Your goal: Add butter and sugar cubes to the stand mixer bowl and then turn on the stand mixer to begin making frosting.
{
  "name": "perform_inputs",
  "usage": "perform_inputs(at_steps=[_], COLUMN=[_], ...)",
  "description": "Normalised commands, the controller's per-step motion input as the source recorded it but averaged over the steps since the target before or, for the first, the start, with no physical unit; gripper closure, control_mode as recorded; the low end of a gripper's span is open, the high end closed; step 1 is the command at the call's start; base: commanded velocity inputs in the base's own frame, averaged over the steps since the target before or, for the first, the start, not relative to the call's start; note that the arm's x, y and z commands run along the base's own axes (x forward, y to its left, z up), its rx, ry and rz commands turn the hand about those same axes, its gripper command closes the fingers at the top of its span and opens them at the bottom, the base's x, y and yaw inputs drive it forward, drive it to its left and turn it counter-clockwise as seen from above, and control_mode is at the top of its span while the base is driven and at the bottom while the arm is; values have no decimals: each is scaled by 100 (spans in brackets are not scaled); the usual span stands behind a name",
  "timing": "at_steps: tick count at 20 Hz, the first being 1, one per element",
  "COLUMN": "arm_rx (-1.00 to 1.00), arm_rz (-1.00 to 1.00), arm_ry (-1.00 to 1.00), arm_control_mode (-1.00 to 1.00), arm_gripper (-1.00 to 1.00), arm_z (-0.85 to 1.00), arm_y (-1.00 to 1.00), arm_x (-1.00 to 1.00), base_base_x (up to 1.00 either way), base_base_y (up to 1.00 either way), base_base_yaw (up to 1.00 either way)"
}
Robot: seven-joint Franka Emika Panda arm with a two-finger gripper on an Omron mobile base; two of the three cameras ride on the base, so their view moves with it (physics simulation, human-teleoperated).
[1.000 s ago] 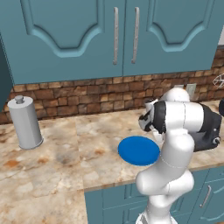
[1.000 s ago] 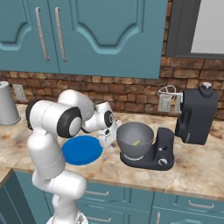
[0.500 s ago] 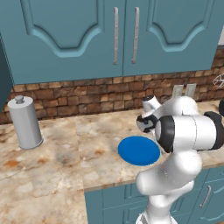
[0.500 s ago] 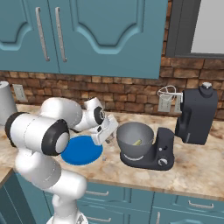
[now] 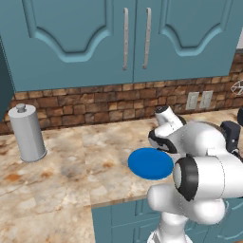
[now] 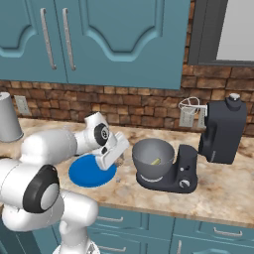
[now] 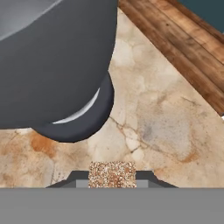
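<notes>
My two dark fingers (image 7: 144, 176) are pinched narrowly on a small speckled brown-and-white sugar cube (image 7: 112, 173), with my gripper (image 6: 110, 158) angled downward just left of the deep rounded grey metal bowl (image 6: 153, 157), between it and the flat round blue plate (image 6: 92, 170). My white arm reaches forward over that plate, wrist bent toward the bowl. The bowl sits on the dark charcoal stand mixer (image 6: 208, 144), and a thin yellowish butter stick (image 6: 156, 160) lies inside it.
</notes>
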Motion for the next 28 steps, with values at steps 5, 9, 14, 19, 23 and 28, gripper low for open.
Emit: perform_inputs(at_steps=[5, 9, 14, 19, 23, 28], arm_rx=[-5, -5, -4, 0, 2, 5], arm_rz=[-4, -4, -1, 1, 8, 15], arm_ry=[-4, -2, 0, 0, -1, -3], arm_control_mode=[-100, -100, -100, -100, -100, -100], arm_gripper=[100, 100, 100, 100, 100, 100], arm_z=[63, 68, 57, 21, 0, 0], arm_y=[0, -9, -25, -40, -53, -48], arm_x=[-33, -11, -2, 0, 6, 27], base_base_x=[0, 0, 0, 0, 0, 0], base_base_y=[0, 0, 0, 0, 0, 0], base_base_yaw=[0, 0, 0, 0, 0, 0])
